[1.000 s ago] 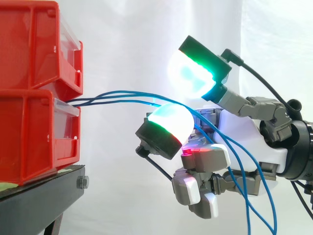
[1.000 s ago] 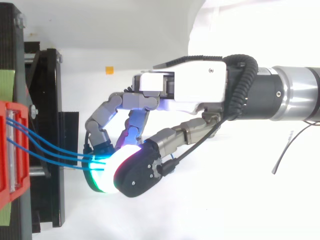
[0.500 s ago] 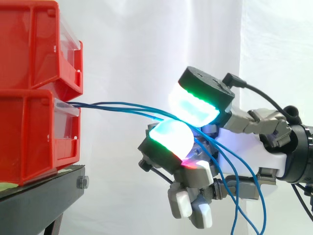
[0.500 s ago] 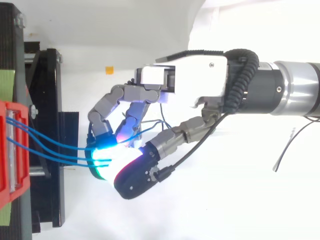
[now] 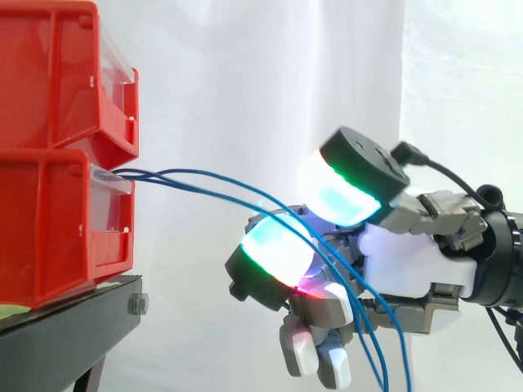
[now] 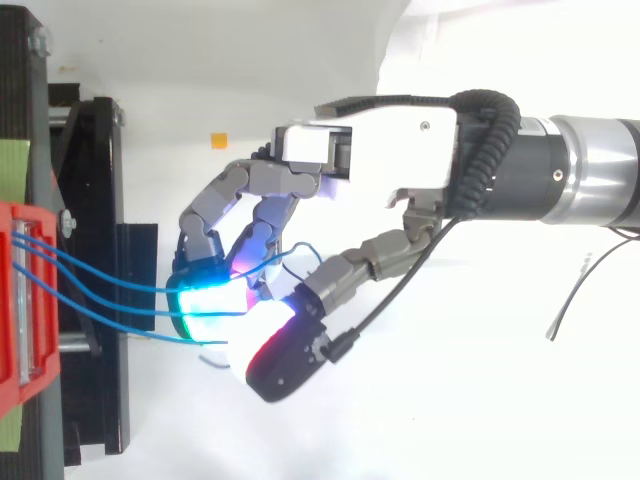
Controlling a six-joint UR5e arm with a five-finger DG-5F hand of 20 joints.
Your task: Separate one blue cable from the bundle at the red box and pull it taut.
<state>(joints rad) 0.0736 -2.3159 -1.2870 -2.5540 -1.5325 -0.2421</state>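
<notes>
the blue cables (image 5: 151, 174) come out of the front of the lower bin (image 5: 49, 229), close together at its clear lip. from there they fan apart a little as they run to the right and slope down in a soft curve rather than a straight line. from above, three strands (image 6: 100, 275) cross the gap from the red edge on the left to the glowing pads. they go in between the hand's fingertips (image 5: 343, 192), one green and cyan pad sitting above another with hardly any gap between. past the pads the strands carry on across the front of the palm and drop off the bottom of the side view.

the hand (image 5: 400, 261) is curled closed around the cables, thumb and fingers bent in toward each other, with the other fingers tucked under and pointing down. how many strands are really pinched and how many just pass through i can't quite make out from either angle. from above, a loop of blue shows inside the curl of the fingers.

the hand hangs in the air, well clear of the bins. an upper bin (image 5: 49, 73) is stacked on the lower one, both on the black stand (image 5: 73, 318), with the white curtain (image 5: 245, 82) behind.
</notes>
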